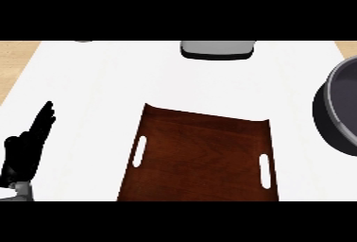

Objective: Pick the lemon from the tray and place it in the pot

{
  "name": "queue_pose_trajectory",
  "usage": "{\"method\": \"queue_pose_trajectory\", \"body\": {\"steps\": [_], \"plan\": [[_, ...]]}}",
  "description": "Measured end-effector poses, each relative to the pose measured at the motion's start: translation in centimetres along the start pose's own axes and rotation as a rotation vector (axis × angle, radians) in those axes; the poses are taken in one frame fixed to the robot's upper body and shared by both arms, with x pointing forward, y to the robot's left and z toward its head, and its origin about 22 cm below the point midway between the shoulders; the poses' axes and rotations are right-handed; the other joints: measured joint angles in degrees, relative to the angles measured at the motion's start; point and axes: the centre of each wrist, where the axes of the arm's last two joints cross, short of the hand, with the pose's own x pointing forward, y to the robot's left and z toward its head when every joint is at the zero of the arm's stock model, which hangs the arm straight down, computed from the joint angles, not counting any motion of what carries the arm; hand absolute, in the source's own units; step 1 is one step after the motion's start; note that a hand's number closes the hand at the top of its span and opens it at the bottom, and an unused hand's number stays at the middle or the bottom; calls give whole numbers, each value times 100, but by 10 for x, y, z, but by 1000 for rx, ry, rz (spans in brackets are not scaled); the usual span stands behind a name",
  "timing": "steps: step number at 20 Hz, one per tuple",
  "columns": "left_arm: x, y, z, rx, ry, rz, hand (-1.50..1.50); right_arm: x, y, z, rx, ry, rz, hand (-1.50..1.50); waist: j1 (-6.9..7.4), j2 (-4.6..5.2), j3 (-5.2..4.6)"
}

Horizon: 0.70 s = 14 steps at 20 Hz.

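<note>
A dark brown wooden tray (199,156) with two slot handles lies in the middle of the white counter, and no lemon shows on it. At the right edge stands a dark pot (342,113) with a grey rim, only partly in view. My left hand (24,146) rests at the left edge, fingers straight and pointing up, holding nothing. My right hand does not show. The lemon is nowhere in view.
A grey rounded object (216,49) sits at the back of the counter, above the tray. The white counter (90,85) ends in a wooden strip (14,61) at the far left.
</note>
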Motion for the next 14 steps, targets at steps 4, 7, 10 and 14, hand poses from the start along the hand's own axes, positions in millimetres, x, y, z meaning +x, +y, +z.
{"method": "queue_pose_trajectory", "body": {"steps": [4, 7, 10, 14], "plan": [[9, -6, -5, -12, -13, 5, 0, -26, 12, -17, 13, 8, 24, 150, 62, 27, 4], [7, -9, -3, -21, -14, 4, 0, -37, 22, -24, 28, 12, 62, 150, 125, 50, 7], [8, -10, -4, -30, -29, 1, 0, -48, 29, -27, 48, 18, 108, 150, 190, 78, 11], [9, -12, -4, -34, -33, 4, 0, -62, 39, -27, 79, 68, 48, -150, 247, 107, 20]]}}
